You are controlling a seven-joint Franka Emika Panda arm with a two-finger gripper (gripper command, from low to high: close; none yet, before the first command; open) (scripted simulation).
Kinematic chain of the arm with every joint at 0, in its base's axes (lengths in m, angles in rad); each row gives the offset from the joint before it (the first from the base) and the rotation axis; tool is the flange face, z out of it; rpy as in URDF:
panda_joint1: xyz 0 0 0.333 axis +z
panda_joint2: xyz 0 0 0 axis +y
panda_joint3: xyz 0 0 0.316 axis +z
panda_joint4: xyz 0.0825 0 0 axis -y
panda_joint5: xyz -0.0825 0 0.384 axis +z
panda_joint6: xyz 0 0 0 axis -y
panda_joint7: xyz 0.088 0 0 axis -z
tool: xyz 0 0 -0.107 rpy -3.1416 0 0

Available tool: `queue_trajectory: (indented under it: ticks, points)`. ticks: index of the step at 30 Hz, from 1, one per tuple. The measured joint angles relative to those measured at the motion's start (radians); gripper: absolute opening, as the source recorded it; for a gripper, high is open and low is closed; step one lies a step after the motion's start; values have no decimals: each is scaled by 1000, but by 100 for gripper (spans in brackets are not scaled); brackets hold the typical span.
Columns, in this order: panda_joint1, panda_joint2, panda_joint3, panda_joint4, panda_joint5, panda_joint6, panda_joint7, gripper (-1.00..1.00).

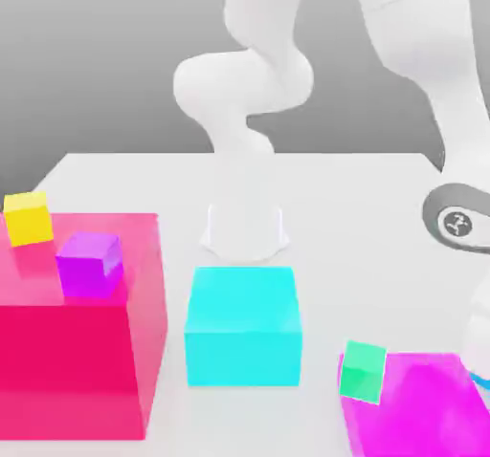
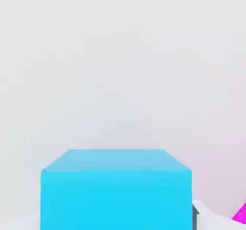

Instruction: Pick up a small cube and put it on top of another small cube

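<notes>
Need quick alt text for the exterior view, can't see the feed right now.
A white arm reaches down at the exterior view's right, beside a magenta block with a green cube. A large cyan block sits centre; a pink block on the left carries yellow and purple cubes.

Table (image 1: 383, 206) carries the arm's base (image 1: 244, 230) at centre rear. Directly before the base, a large block (image 1: 244, 338). At the exterior view's left, a bigger block (image 1: 77, 350), two small cubes on its top: one (image 1: 29, 218) at the far left corner, another (image 1: 88, 264) nearer the middle. At the exterior view's right front, a further block (image 1: 421, 412), a small cube (image 1: 364, 371) at its far-left corner. The arm's forearm (image 1: 459, 226) descends just behind that block.
</notes>
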Motion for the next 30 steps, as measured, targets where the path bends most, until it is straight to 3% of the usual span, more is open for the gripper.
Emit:
queue_trajectory:
  ticks: [10,14,23,27,28,30]
  points:
    - [-254,-263,-232,-16,51,-192,27,-100]
    - [-442,-382,-329,-30,67,-272,35,-100]
    - [-740,-746,-609,-74,191,-614,-48,-100]
    - [-760,-726,-646,-168,205,-505,-77,-100]
    - [-761,-719,-648,-181,207,-486,-80,100]
    - [-761,-719,-648,-181,207,-486,-80,100]
